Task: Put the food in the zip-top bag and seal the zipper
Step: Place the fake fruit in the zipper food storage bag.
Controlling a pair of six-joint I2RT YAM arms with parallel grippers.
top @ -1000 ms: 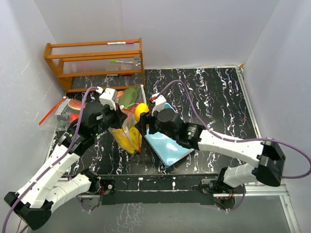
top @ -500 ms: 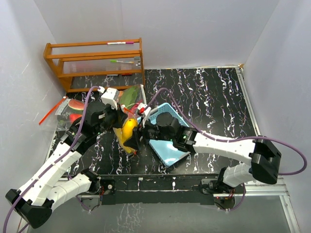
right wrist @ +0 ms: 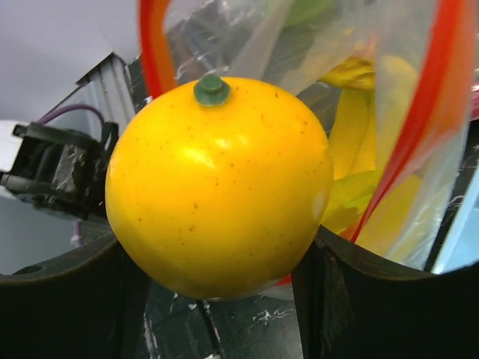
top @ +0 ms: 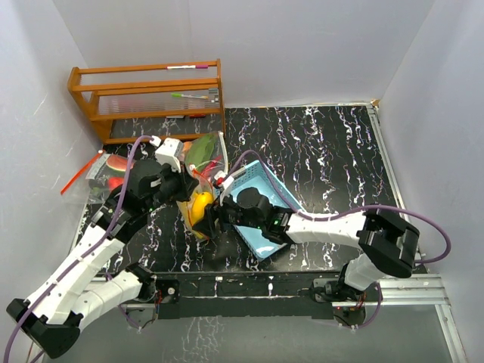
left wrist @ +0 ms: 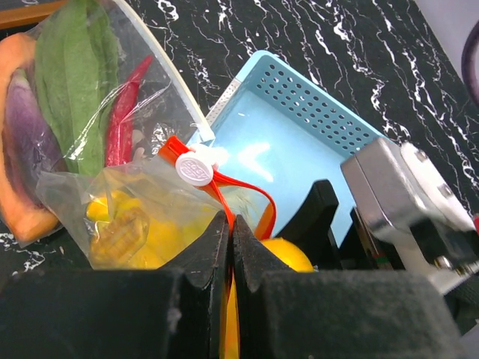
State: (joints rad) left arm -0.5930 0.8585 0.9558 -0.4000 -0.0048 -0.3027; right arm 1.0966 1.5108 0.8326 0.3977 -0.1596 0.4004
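My right gripper point(top: 210, 221) is shut on the yellow mango point(right wrist: 218, 185), which shows in the top view point(top: 201, 206) at the mouth of the clear zip-top bag point(left wrist: 142, 217). My left gripper point(left wrist: 230, 224) is shut on the bag's red zipper edge point(left wrist: 224, 196) and holds it up. Inside the bag lie yellow bananas point(left wrist: 123, 228); a red chilli point(left wrist: 123, 120), a green piece point(left wrist: 71, 82) and a purple aubergine point(left wrist: 26, 123) are in another clear bag behind it. A watermelon slice point(top: 113, 162) lies at the far left.
The light-blue basket point(top: 261, 227) sits under my right arm; it also shows in the left wrist view point(left wrist: 277, 134). A wooden rack point(top: 147, 94) stands at the back left. White walls close both sides.
My right gripper has carried the mango down and left, from above the bag's opening into its mouth. My left gripper has kept its hold on the zipper edge.
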